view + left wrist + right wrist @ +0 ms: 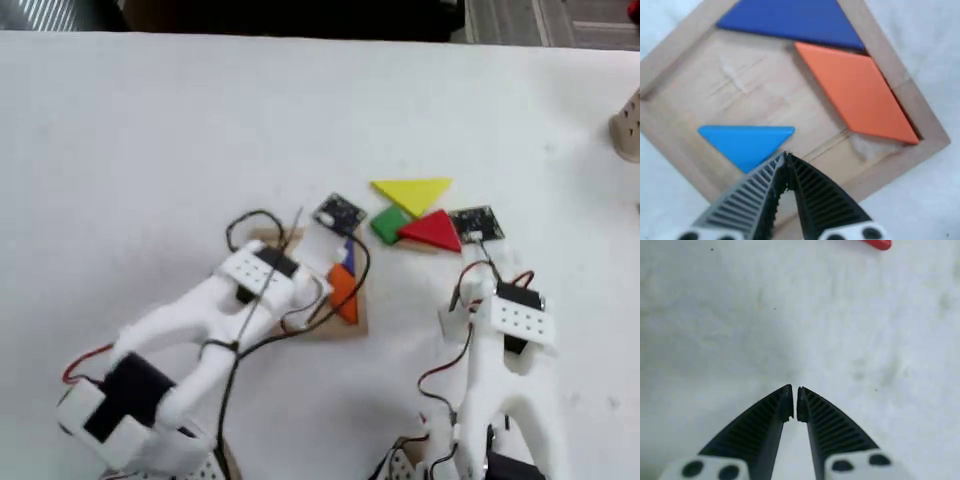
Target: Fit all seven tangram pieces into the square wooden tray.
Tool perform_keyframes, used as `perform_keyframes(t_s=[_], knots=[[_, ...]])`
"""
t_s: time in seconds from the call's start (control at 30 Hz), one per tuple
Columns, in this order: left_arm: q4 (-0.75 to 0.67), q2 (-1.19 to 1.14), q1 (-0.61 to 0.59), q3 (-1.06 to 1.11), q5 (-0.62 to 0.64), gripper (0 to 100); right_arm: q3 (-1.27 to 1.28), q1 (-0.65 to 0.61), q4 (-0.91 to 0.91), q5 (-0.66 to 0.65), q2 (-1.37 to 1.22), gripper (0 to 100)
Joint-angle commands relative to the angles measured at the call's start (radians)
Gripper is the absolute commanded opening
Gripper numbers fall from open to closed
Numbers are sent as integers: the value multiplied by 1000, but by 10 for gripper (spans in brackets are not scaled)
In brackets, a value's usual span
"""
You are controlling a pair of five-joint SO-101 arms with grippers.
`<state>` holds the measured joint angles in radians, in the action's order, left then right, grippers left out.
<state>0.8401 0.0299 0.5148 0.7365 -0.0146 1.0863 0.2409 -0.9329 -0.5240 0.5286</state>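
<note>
– 3 pieces lie in the tray on my left wrist feed. A dark blue triangle runs along 1 wall. An orange parallelogram meets it edge to edge and lies along the same wall. A light blue triangle sits apart from both on the bare floor.

– And your left gripper?

– My left gripper hangs over the tray, fingers pressed together with nothing between them. The tips are just beside 1 edge of the light blue triangle. I cannot tell whether they touch it.

– Where is the tray in the high view?

– Just left of centre, in the lower half of the frame. My left arm comes in from the lower left and covers most of it. I can see the orange piece and a sliver of dark blue past the arm.

– Other pieces?

– 3 more lie on the white table, up and right of the tray, near the middle of the frame. A yellow triangle is uppermost. A green square sits just below it, and a red triangle lies against the square's right side.

– Right gripper?

– My right gripper is closed to a hairline and empty, over bare table, with a corner of the red triangle ahead of it. In the high view my right arm rises from the lower right and ends just below the red triangle.
</note>
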Motion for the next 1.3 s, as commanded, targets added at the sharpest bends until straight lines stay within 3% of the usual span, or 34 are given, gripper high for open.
perform_keyframes(t_s=[0.0, 0.27, 0.6, 0.73, 0.93, 1.27], knots=[[9, -53, -36, -121, 12, 23, 5, -1, 15, -52, 21, 18], [6, -137, -160, -232, 12, 23, 6, -1, 15, -58, 21, 18], [14, 81, -71, -69, 3, 22, 8, -1, 16, -61, 21, 18], [-44, 142, -96, 26, 3, 22, 8, -1, 16, -61, 21, 18], [-69, 41, -254, -23, 3, 23, 9, -1, 16, -61, 21, 18], [-69, -96, -189, -157, 12, 23, 9, -2, 16, -63, 21, 18]])
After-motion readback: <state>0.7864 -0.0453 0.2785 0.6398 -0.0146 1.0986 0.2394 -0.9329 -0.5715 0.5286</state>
